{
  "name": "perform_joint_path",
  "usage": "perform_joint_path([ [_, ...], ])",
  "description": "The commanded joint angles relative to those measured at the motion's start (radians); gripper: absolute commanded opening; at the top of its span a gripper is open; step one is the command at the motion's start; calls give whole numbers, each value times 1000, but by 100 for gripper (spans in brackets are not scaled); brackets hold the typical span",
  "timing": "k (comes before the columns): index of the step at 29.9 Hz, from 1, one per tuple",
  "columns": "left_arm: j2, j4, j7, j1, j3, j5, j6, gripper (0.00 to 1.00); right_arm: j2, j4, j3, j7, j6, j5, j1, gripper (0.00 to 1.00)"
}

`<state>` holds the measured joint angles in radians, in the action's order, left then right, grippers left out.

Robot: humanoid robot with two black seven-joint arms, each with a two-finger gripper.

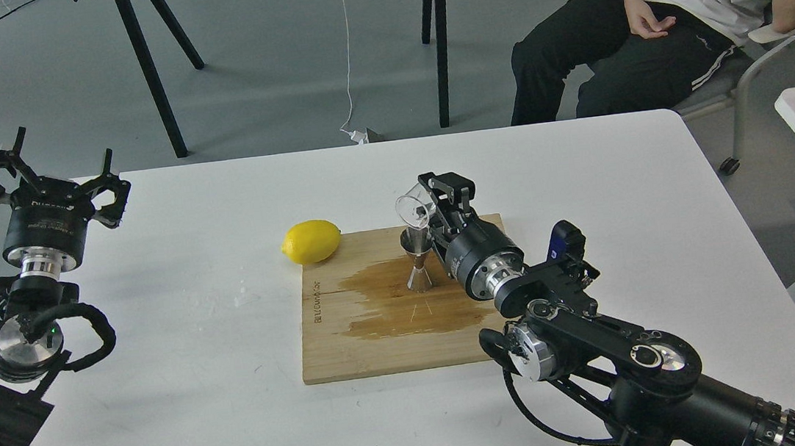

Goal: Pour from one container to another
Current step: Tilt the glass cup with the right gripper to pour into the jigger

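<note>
The steel jigger stands upright on the wooden board, in the middle of a dark wet stain. Just above it hangs the clear glass cup, tipped to the left with its mouth over the jigger's top. My right gripper is shut on the cup, reaching in from the lower right. My left gripper stands open and empty above the table's far left edge, well away from the board.
A yellow lemon lies at the board's upper left corner. Small drops of liquid sit on the white table left of the board. A seated person is behind the table at the right.
</note>
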<state>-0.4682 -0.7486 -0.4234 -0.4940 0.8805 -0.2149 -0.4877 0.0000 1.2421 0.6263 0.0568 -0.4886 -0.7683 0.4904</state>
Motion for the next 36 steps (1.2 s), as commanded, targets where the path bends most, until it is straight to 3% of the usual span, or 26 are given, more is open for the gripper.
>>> perform_joint_path([
  [1,0,0,0,0,0,0,0,100,0,-12,0,1,0,-8,14,38],
  [36,0,0,0,2,0,-1,0,100,0,-73,-88,44,0,-144,46,39],
])
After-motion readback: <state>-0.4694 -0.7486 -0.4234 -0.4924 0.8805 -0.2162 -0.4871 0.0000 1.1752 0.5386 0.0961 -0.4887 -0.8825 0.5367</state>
